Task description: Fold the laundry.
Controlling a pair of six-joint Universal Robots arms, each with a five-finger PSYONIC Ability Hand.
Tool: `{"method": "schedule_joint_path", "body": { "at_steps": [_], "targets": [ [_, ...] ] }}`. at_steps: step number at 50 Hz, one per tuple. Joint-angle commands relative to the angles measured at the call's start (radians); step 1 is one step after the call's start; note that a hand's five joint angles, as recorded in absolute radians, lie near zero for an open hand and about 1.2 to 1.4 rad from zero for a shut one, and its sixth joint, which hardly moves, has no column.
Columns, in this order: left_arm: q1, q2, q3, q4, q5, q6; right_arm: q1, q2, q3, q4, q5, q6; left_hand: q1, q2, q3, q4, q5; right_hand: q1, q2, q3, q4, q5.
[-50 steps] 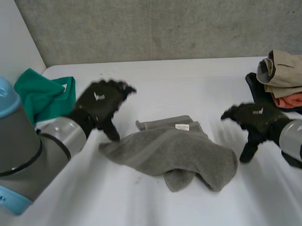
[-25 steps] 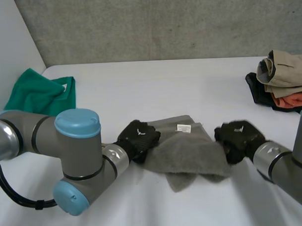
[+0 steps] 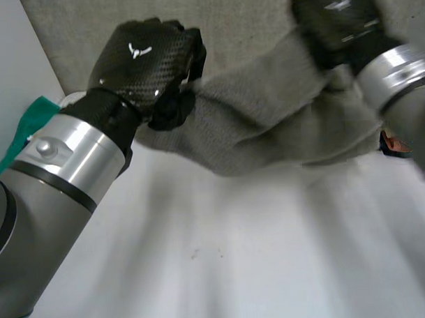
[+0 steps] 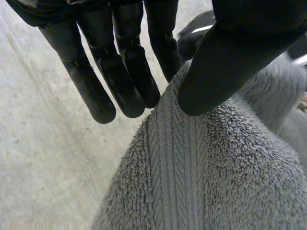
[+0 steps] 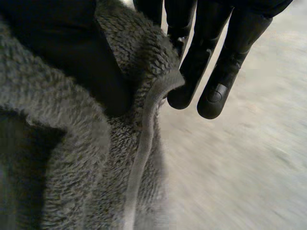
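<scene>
Both hands have risen since half a second ago, carrying the grey towel [image 3: 267, 122] up off the counter [image 3: 237, 263], where it lay bunched between them. In the head view the towel now hangs stretched and sagging from the left hand [image 3: 143, 60] across to the right hand [image 3: 337, 18], with its lower edge above the white surface. From this angle only the backs of the two hands are visible, so the grip cannot be read there.

The wrist views show the grip. In the left wrist view the thumb [image 4: 225, 57] presses onto the ribbed border of the towel, and the straight fingers [image 4: 124, 72] lie on the far side of the cloth, so the left hand pinches that edge. In the right wrist view a hemmed edge of the towel runs up between the dark thumb and the straight fingers [image 5: 216, 62]. The pile wraps over the thumb side, so the right hand pinches its end too.

Beside the left forearm a sliver of green cloth [image 3: 26, 123] shows, mostly hidden by the arm. Below the right wrist an orange scrap [image 3: 395, 144] peeks out, too cut off to identify. The right hand and the nearby towel are smeared by motion, and which corner each hand holds cannot be made out.
</scene>
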Motion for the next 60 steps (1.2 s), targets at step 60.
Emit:
{"method": "schedule_joint_path", "body": {
  "at_steps": [60],
  "targets": [
    [0.204,-0.045,0.087,-0.072,-0.011,0.01,-0.242,0.506,-0.251,0.384,-0.135,0.001,0.262,0.202,0.208,0.201,0.245,0.456,0.26,0.239,0.233,0.265]
  ]
}}
